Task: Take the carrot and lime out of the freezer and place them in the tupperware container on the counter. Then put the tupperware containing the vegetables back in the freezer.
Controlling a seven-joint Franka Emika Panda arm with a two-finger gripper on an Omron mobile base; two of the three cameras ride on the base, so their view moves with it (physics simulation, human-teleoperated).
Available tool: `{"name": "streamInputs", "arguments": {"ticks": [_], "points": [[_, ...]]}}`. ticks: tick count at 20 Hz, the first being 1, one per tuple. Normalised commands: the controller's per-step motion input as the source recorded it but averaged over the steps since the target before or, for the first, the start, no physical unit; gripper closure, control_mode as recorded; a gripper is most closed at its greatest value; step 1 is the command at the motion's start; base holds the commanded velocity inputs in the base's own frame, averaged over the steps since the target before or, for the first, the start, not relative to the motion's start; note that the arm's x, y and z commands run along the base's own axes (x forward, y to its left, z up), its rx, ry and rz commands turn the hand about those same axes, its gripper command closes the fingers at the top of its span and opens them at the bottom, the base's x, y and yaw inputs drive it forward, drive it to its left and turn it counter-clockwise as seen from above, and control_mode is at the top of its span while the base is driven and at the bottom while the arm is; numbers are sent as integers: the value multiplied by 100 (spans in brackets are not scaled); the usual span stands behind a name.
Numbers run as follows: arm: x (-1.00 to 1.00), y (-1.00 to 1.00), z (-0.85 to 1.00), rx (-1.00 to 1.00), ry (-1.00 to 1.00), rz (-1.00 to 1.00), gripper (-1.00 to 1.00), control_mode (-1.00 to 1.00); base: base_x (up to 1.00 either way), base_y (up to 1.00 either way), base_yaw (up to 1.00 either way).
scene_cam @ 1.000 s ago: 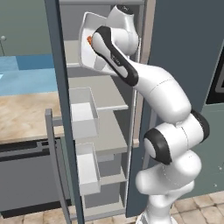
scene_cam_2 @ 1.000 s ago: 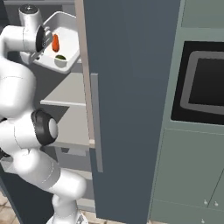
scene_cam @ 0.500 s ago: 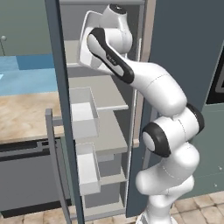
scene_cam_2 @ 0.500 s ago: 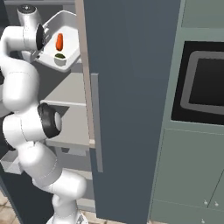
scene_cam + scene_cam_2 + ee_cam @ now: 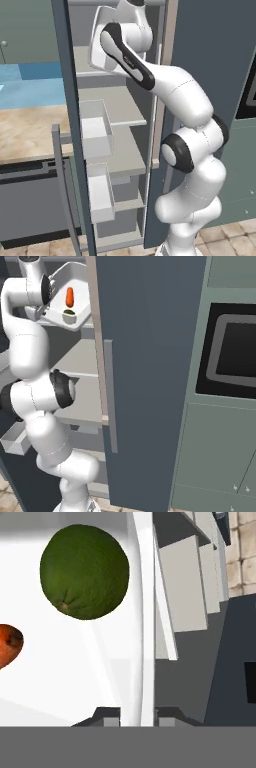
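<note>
My gripper is shut on the raised rim of the white tupperware container, one dark fingertip on each side of it. Inside lie the dark green lime and the orange carrot. In the right base view the tupperware container hangs tilted at the freezer's top shelf level, with the carrot above the lime. From the left, the arm covers much of the tupperware container inside the freezer. The beige counter lies to the left.
The slate-blue freezer door stands open on the left, carrying white door bins. Flat grey shelves sit below the tray. A second tall blue-grey door and a wall oven are to the right.
The arm has carried the tray with the carrot and lime a little higher and further in toward the freezer's top shelf. The grip has stayed shut.
</note>
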Motion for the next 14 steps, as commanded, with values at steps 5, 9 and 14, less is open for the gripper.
{"name": "streamInputs", "arguments": {"ticks": [5, 9, 14], "points": [[11, 0, 18, -6, 6, 0, 100, -100, 0, 0, 0], [29, 0, 0, -10, 7, 0, 100, -100, 0, 0, 0], [39, 0, 0, -11, 2, 0, 100, -100, 0, 0, 0]]}}
